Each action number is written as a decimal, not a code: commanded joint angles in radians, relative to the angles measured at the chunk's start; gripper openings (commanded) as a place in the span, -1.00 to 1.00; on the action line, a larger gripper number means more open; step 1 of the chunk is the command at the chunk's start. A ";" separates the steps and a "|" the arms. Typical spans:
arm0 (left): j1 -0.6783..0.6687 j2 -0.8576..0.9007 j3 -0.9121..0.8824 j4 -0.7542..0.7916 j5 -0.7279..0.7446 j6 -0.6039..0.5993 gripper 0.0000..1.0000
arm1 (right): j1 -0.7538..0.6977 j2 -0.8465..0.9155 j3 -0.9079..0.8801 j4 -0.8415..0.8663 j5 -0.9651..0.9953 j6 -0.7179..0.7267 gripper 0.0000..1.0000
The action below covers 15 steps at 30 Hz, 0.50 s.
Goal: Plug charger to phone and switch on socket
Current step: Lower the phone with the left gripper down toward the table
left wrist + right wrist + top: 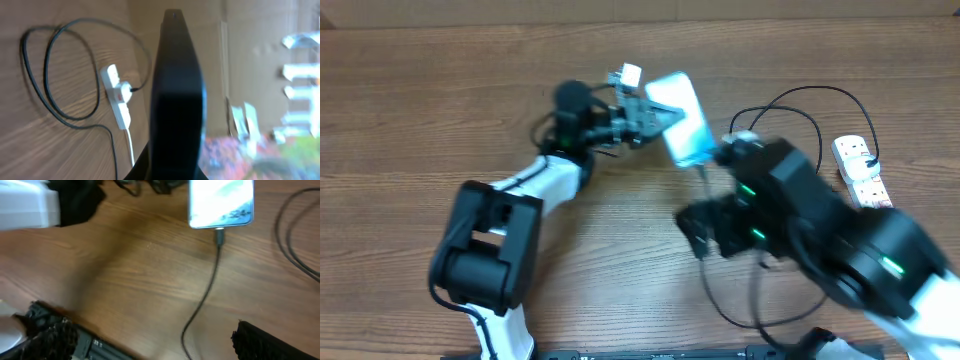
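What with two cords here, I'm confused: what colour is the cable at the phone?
Black cable, clearest in the right wrist view.

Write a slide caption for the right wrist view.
Charger plugged into phone bottom edge, right gripper open below it.

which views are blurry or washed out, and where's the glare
Overhead: the right arm is smeared and the phone soft. Left wrist: the phone's dark edge looms out of focus, the room behind is blurred, the socket fairly sharp. Right wrist: glare whitens the phone's screen; the charger reads clearly.

Black-and-white arms, green indicator lights
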 commanded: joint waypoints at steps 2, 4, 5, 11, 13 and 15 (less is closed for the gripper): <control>-0.154 -0.010 0.058 -0.179 -0.378 0.059 -0.92 | -0.004 -0.152 0.017 -0.106 0.116 0.121 1.00; -0.192 -0.010 0.117 -0.365 -0.457 0.175 -0.92 | -0.004 -0.208 0.017 -0.147 0.158 0.167 1.00; -0.203 -0.010 0.156 -0.478 -0.479 0.250 -0.92 | -0.004 -0.235 0.017 -0.164 0.174 0.185 1.00; -0.171 -0.010 0.425 -1.188 -0.447 0.748 -0.92 | -0.004 -0.328 0.017 -0.190 0.220 0.203 1.00; -0.130 -0.010 0.499 -1.389 -0.383 0.920 -0.92 | -0.004 -0.327 0.016 -0.178 0.225 0.203 0.99; -0.080 -0.010 0.549 -1.582 -0.363 1.060 -0.92 | -0.004 -0.323 0.000 -0.142 0.223 0.203 1.00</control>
